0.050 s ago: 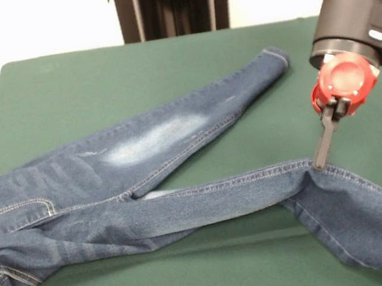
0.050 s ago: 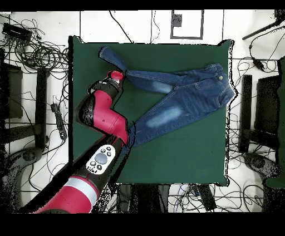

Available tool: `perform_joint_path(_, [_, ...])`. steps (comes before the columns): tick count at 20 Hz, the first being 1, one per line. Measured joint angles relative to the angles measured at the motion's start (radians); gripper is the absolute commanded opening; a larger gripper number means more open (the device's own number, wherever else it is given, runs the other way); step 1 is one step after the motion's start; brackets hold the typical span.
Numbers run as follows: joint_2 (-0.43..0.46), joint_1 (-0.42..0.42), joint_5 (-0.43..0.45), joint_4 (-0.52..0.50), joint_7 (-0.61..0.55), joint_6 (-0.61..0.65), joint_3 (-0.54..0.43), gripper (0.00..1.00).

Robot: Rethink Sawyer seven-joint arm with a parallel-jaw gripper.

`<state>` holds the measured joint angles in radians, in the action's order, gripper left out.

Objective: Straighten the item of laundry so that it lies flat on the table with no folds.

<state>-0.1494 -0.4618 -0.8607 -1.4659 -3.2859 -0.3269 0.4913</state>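
The item of laundry [image 1: 207, 202], a small pair of blue jeans, lies on the green table [image 1: 96, 85] with its waist at the left. One leg with a whitish thigh patch runs straight to the upper right. The other leg runs right, kinks at the knee and bends down to the lower right. My gripper [image 1: 319, 162] points down at that kink, its thin dark fingers shut together on the cloth's upper edge. From overhead the jeans [image 2: 183, 94] have the waist at the right, and the gripper [image 2: 123, 73] sits on the bend of the upper leg on the table [image 2: 183, 156].
The red arm [image 2: 106, 119] reaches across the table's left side in the overhead view. Cables and dark stands [image 2: 42, 94] surround the table on the floor. The bent leg's cuff [image 2: 106, 53] lies close to the table's corner.
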Motion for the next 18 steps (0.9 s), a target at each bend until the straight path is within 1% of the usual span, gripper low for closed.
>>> perform_joint_path(12, [0.002,-0.005,0.000,-0.003,0.000,-0.007,0.000,0.00])
perform_joint_path(18, [0.015,-0.024,-0.020,-0.007,0.000,-0.008,0.000,0.00])
